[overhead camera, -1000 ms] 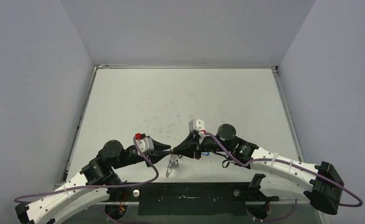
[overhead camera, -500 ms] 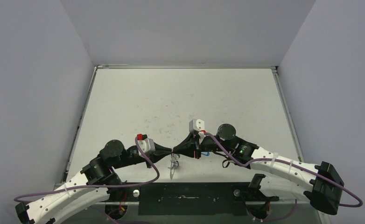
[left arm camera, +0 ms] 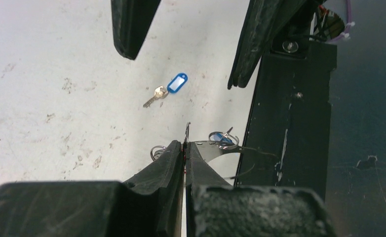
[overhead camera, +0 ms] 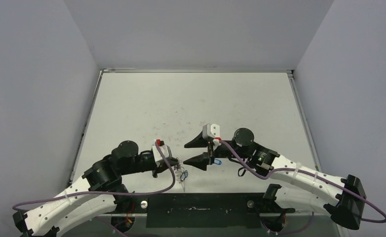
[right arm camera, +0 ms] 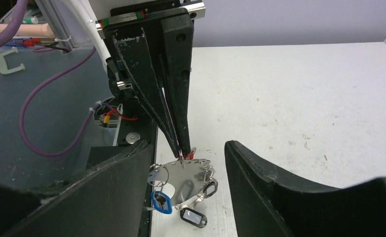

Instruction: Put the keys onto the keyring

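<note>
My left gripper [overhead camera: 180,165] is shut on the edge of the keyring [right arm camera: 186,180], a shiny silvery piece with holes along its rim and small split rings. It hangs just above the table's near edge [overhead camera: 183,174]. On it hang a key with a blue tag [right arm camera: 160,201] and two black tags [right arm camera: 192,217]. A spot of red [right arm camera: 191,150] shows beside the left fingertips [right arm camera: 178,145]. My right gripper [overhead camera: 185,153] stands open, facing the left one, with nothing between its fingers [left arm camera: 129,29]. A loose key with a light blue tag [left arm camera: 170,88] lies on the table beneath it [overhead camera: 217,161].
A black base plate [overhead camera: 196,210] runs along the near edge right under the keyring [left arm camera: 289,123]. Purple cables [overhead camera: 166,182] loop off both wrists. The scuffed white table [overhead camera: 191,103] is bounded by grey walls at the back and both sides.
The right gripper opened and drew back a little from the tip-to-tip meeting. The left gripper closed on the keyring and turned a little with it.
</note>
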`<state>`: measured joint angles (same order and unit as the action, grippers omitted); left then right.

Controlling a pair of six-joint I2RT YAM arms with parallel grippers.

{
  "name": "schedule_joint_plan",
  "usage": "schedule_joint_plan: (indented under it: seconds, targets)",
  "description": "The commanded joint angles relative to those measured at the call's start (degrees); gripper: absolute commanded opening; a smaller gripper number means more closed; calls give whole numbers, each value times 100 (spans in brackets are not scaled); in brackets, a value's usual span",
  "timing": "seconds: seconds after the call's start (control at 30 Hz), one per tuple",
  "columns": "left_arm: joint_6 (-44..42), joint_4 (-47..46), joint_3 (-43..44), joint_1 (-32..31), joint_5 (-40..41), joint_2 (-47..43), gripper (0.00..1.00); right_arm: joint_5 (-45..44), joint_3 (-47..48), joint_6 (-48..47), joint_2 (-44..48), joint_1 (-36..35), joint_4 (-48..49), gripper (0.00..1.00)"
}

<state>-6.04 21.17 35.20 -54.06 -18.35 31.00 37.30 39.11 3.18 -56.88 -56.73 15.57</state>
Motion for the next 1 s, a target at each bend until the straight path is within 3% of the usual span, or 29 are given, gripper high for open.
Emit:
schedule_joint_plan:
  seconds: [0.0, 0.17, 0.27, 0.67, 0.97]
  targets:
    - [-481, 752, 822, -8, 67, 388, 0, -96, 508, -462, -55, -60, -506, 56]
    - [-773, 1392, 1393, -8, 93, 864, 0, -28, 682, -633, -310, -93, -789, 46]
    - [-882, 1511, 1512, -8, 2, 1029, 0, 30, 782, -745, -511, -125, -953, 33]
    - [-833, 1203, 1378, -8, -171, 1016, 0, 49, 745, -702, -938, -264, -820, 41]
    - [-712, 1055, 1272, -8, -241, 962, 0, 158, 719, -550, -1152, -299, -534, 23]
